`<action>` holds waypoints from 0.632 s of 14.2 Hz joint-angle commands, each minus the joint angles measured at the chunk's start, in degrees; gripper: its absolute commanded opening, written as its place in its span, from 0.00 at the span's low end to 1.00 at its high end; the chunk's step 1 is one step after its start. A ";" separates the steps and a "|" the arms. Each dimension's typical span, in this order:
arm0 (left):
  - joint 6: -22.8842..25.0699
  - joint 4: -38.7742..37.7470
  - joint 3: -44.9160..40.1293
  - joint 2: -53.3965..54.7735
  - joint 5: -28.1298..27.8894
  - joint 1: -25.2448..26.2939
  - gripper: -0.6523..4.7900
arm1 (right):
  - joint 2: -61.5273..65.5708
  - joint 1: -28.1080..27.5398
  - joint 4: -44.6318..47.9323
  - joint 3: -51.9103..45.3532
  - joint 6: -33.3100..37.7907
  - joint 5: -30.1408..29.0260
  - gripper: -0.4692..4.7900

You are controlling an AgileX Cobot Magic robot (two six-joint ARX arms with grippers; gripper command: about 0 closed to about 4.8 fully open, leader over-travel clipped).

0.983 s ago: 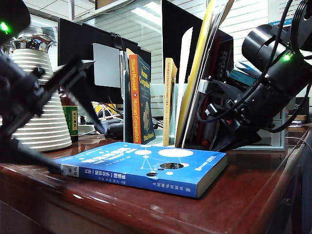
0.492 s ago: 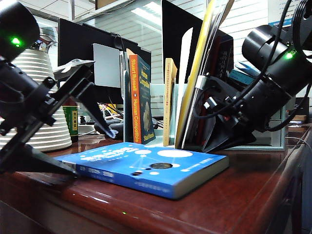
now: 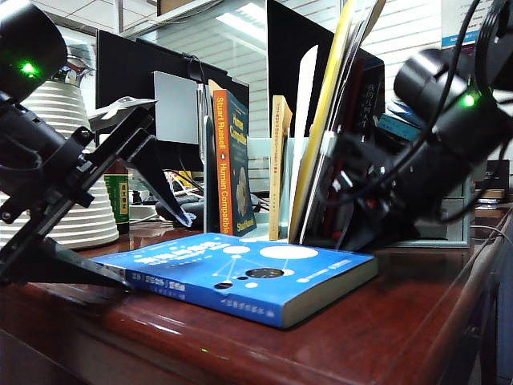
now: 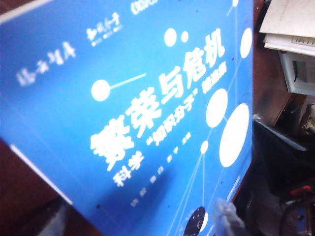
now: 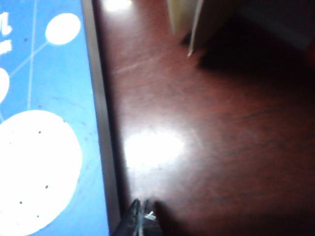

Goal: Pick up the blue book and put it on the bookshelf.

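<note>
1. Exterior view: one blue book (image 3: 248, 274) lies flat on the dark wood desk (image 3: 385, 329), in front of one bookshelf (image 3: 276, 172) that holds an orange-spined book (image 3: 228, 160) and some thin folders. There are two arms. The left gripper (image 3: 120, 216) has its fingers spread wide at the book's left end, one finger low by the spine and one above. The right gripper (image 3: 357, 212) is blurred against the shelf.
2. Left wrist view: the blue book (image 4: 138, 113) fills almost everything; only two translucent fingertips poke in, and the rest is cut off.
3. Right wrist view: the book's edge (image 5: 44, 123) and bare desk (image 5: 211, 128). The right gripper (image 5: 142, 219) tips look pressed together just beside the book, mostly cropped.
</note>
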 commanded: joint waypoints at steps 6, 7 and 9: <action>1.53 6.29 -0.28 0.39 0.44 -0.04 0.85 | 0.59 1.51 -3.56 0.28 -3.21 -10.58 0.09; 1.53 7.85 -0.28 0.39 1.14 -0.04 0.85 | 0.59 1.75 -3.30 0.28 -3.21 -11.41 0.09; 2.82 12.00 -0.28 0.42 3.08 -0.04 0.85 | 0.59 2.23 -3.32 0.28 -3.43 -11.61 0.09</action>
